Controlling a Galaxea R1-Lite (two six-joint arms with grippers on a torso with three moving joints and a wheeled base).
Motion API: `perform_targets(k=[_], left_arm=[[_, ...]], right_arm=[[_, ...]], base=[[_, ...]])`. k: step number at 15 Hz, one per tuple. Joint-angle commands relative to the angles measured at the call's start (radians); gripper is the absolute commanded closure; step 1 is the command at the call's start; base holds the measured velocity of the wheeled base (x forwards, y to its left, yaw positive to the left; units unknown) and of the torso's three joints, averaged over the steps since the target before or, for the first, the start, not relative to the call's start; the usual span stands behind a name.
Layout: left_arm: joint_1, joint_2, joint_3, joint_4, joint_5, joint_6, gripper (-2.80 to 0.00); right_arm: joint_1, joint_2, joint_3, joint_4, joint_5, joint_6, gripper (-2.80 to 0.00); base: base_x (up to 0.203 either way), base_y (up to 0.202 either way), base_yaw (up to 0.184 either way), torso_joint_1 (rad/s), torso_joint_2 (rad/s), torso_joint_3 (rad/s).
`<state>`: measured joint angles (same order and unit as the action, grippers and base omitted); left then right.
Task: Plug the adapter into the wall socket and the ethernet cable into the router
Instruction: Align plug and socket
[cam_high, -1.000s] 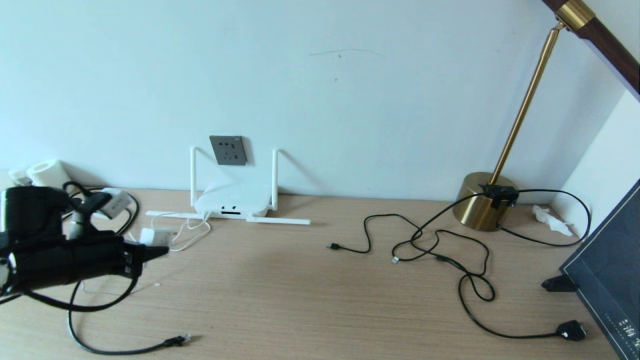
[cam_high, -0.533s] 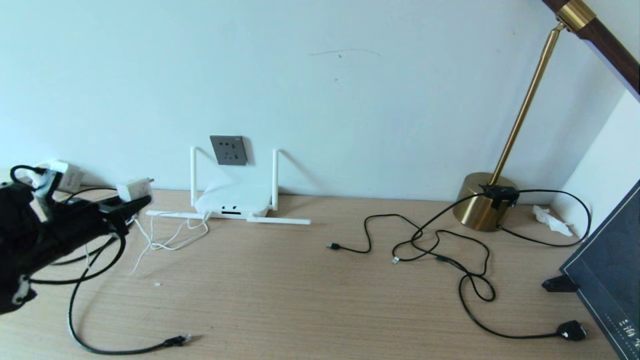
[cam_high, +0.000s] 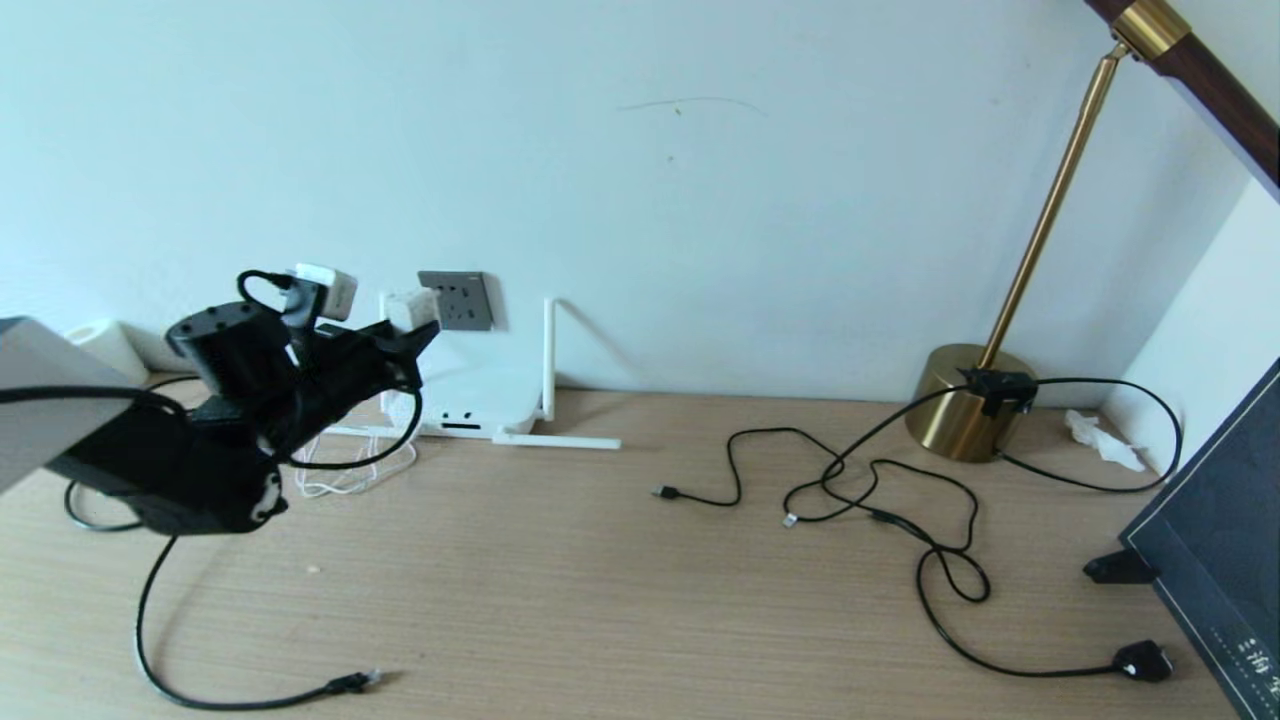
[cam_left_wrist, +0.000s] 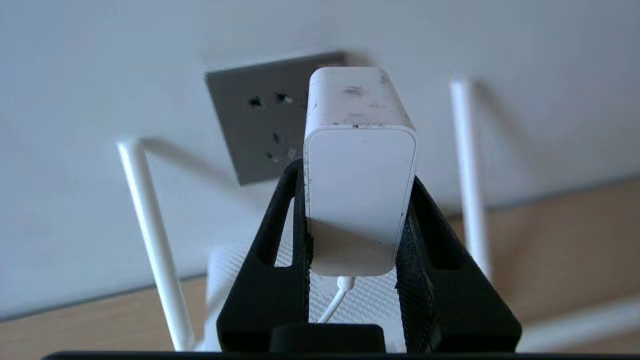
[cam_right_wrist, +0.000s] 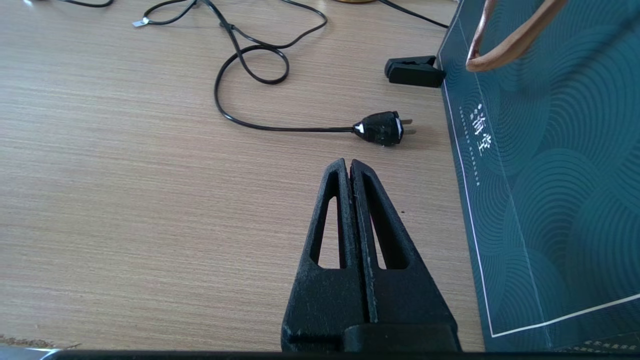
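My left gripper (cam_high: 412, 332) is shut on the adapter (cam_high: 411, 308), a small white brick, held in the air just left of the dark grey wall socket (cam_high: 458, 300). The left wrist view has the adapter (cam_left_wrist: 358, 190) clamped between both black fingers (cam_left_wrist: 280, 225), its thin white cord hanging down, and the wall socket (cam_left_wrist: 260, 120) close behind it. Beneath lies the white router (cam_high: 480, 398) with upright antennas. The ethernet cable (cam_high: 350, 684) lies on the table near the front left. My right gripper (cam_right_wrist: 349, 163) hovers shut and empty over the table.
A brass lamp base (cam_high: 965, 400) stands at the back right, with thin black cables (cam_high: 860, 490) looped before it and a black plug (cam_high: 1143, 661). A dark patterned bag (cam_high: 1220, 560) fills the right edge. A white roll (cam_high: 100, 345) sits at the far left.
My left arm has lifted the adapter off the table and carried it up and to the right, close to the wall socket, its cord trailing. The right arm has not moved.
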<state>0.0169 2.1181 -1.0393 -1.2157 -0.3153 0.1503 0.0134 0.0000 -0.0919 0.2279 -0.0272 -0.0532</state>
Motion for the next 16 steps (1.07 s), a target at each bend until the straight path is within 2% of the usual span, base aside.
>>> perform_targets(k=[1, 3, 5, 8, 16], left_arm=[[-0.048, 0.128, -0.11, -0.008, 0.088, 0.028, 0.0], [-0.05, 0.169, -0.135, -0.012, 0.113, 0.044, 0.0], [-0.049, 0.187, -0.138, -0.036, 0.173, 0.042, 0.0], [-0.048, 0.208, -0.154, -0.042, 0.183, 0.04, 0.0], [-0.043, 0.297, -0.341, -0.044, 0.18, -0.01, 0.0]], right_arm=[[0.0, 0.0, 0.0, 0.001, 0.0, 0.0, 0.0], [0.0, 0.0, 0.0, 0.001, 0.0, 0.0, 0.0], [0.0, 0.0, 0.0, 0.001, 0.0, 0.0, 0.0], [0.0, 0.0, 0.0, 0.001, 0.0, 0.0, 0.0], [0.0, 0.0, 0.0, 0.001, 0.0, 0.0, 0.0]], base=[[0.0, 0.0, 0.0, 0.0, 0.0, 0.0], [0.0, 0.0, 0.0, 0.0, 0.0, 0.0], [0.0, 0.0, 0.0, 0.0, 0.0, 0.0], [0.0, 0.0, 0.0, 0.0, 0.0, 0.0], [0.0, 0.0, 0.0, 0.0, 0.0, 0.0]])
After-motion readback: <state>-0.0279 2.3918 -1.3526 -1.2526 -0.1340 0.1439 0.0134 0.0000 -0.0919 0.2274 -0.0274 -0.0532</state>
